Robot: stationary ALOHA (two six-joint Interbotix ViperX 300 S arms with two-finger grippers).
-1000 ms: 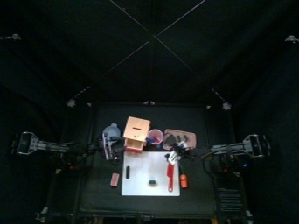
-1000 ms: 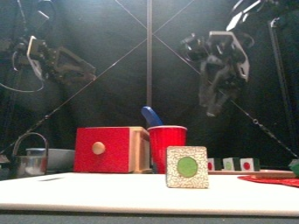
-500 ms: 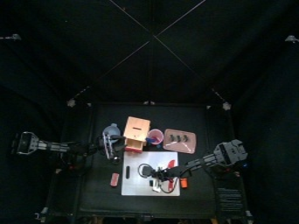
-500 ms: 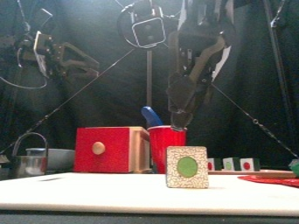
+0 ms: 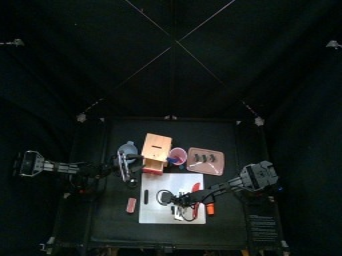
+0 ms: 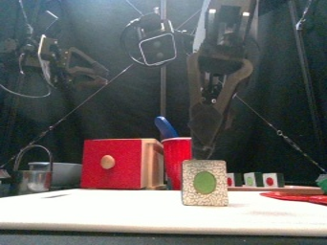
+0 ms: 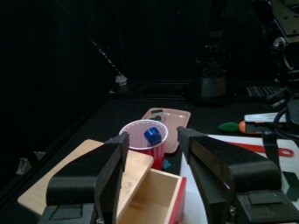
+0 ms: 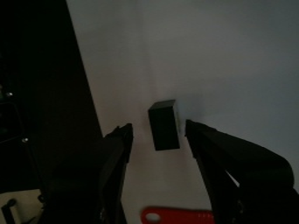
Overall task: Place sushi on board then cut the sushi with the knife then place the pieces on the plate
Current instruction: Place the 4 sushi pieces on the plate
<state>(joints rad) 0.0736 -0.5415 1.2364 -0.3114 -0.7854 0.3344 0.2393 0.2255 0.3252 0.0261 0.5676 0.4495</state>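
Black tabletop under curtains, white board (image 5: 158,214) near front | sushi piece (image 6: 205,182): stood upright on board | right hand (image 8: 162,131): hung over piece, jaws apart, gripped nothing | left hand (image 7: 158,144): idled at left, jaws apart, empty | risk: off-centre closing might have toppled piece or skidded it across board

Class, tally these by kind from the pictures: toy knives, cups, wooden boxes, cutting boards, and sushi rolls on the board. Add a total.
Toy knives: 1, the red knife
Cups: 1, the red cup
Boxes: 1, the wooden box
Boards: 1, the white cutting board
Sushi: 1, the sushi roll
Total: 5
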